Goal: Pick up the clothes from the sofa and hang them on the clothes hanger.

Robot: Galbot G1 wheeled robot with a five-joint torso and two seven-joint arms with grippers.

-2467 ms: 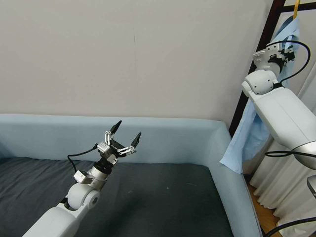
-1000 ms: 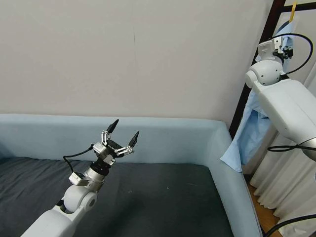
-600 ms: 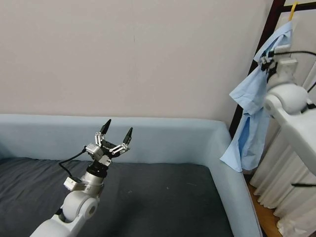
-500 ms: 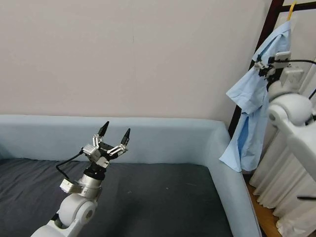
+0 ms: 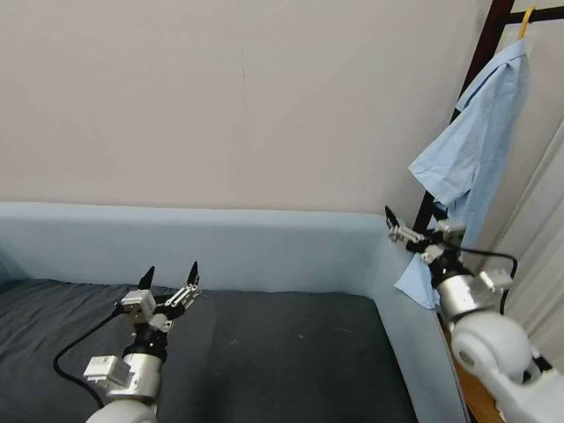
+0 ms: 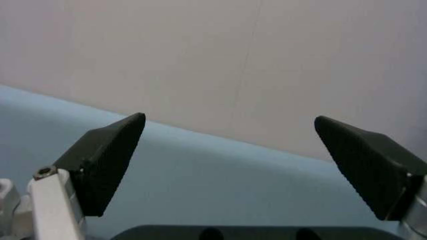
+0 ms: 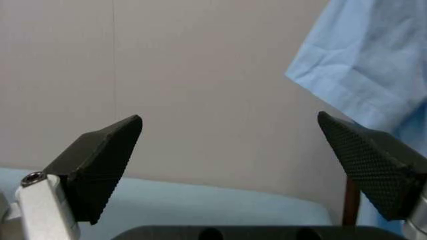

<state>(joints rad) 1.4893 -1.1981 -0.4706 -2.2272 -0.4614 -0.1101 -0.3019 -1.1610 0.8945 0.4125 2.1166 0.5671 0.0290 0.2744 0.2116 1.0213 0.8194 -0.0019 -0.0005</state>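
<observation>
A light blue shirt [image 5: 476,159] hangs from a yellow hanger hook [image 5: 526,19] on the dark rack [image 5: 480,62] at the right; the same shirt [image 7: 373,65] fills a corner of the right wrist view. My right gripper [image 5: 414,231] is low beside the sofa's right arm, in front of the shirt's lower part, open and holding nothing. Its fingertips [image 7: 100,160] stand wide apart. My left gripper [image 5: 169,280] is low over the dark seat cushion [image 5: 264,352], open and empty, its fingertips [image 6: 107,155] spread against the wall.
The pale blue sofa back [image 5: 264,247] and right arm [image 5: 414,344] border the seat. A plain wall [image 5: 220,97] rises behind. White curtains [image 5: 542,256] hang at the far right behind the rack.
My right gripper has let go of the shirt and dropped from rack height to beside the sofa arm. The shirt now hangs by itself. My left arm has lowered and pulled back.
</observation>
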